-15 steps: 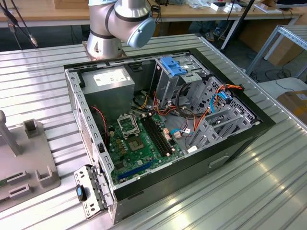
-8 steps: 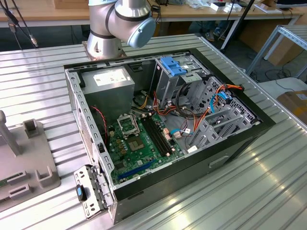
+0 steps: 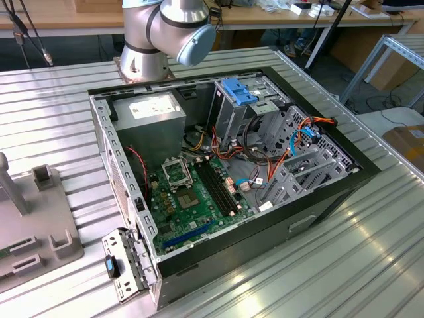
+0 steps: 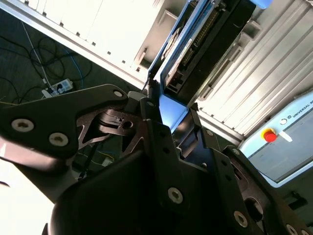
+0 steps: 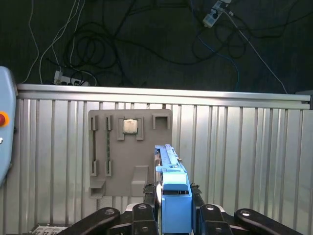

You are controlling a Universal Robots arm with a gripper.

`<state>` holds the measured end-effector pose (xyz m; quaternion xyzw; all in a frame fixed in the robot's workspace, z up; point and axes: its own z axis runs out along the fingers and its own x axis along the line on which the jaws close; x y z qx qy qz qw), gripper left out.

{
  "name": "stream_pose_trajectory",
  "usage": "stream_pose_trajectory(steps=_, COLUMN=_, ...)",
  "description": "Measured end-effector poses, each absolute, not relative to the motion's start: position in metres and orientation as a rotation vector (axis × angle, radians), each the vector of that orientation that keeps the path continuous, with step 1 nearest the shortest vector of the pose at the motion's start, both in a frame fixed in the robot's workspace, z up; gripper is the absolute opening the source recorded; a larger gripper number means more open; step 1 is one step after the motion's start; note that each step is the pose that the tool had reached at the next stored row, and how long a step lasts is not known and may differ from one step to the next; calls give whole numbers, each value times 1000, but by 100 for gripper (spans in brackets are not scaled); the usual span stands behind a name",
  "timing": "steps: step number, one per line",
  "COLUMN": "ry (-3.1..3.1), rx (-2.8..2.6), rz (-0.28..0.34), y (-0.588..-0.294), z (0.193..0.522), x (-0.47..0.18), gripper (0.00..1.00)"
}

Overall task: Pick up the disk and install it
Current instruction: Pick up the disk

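Jaws clamped on the disk [image 5: 174, 196] — on edge, long axis pointing straight out from them.

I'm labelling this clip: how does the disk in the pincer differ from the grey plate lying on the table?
The disk stands on edge, clamped in the pincer, while the grey plate lies flat on the ribbed table. The disk has a bright blue tab; the grey plate is plain grey. The grey plate carries a small square chip; the disk carries nothing. Both are roughly rectangular.
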<state>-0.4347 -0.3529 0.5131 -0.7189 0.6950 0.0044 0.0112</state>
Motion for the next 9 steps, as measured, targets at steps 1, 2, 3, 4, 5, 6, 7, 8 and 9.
stream_pose_trajectory(steps=1, ry=2168, rx=-2242, rz=14, y=-353, z=513, x=-431, gripper=37)
stream_pose_trajectory(steps=2, ry=2168, rx=-2242, rz=14, y=-353, z=513, x=-428, gripper=37)
stream_pose_trajectory(steps=3, ry=2168, rx=-2242, rz=14, y=-353, z=513, x=-421, gripper=37)
stream_pose_trajectory(steps=4, ry=2168, rx=-2242, rz=14, y=-353, z=513, x=-416, gripper=37)
stream_pose_trajectory(steps=5, ry=2168, rx=-2242, rz=14, y=-353, z=513, x=-410, gripper=37)
stream_pose_trajectory(steps=6, ry=2168, rx=-2243, rz=14, y=-353, z=513, x=-405, gripper=37)
stream_pose_trajectory(steps=7, ry=2168, rx=-2242, rz=14, y=-353, z=513, x=-402, gripper=37)
stream_pose_trajectory(steps=8, ry=2168, rx=-2242, rz=14, y=-353, z=513, x=-397, gripper=37)
stream_pose_trajectory(steps=9, ry=2168, rx=-2242, rz=14, y=-353, z=513, x=-394, gripper=37)
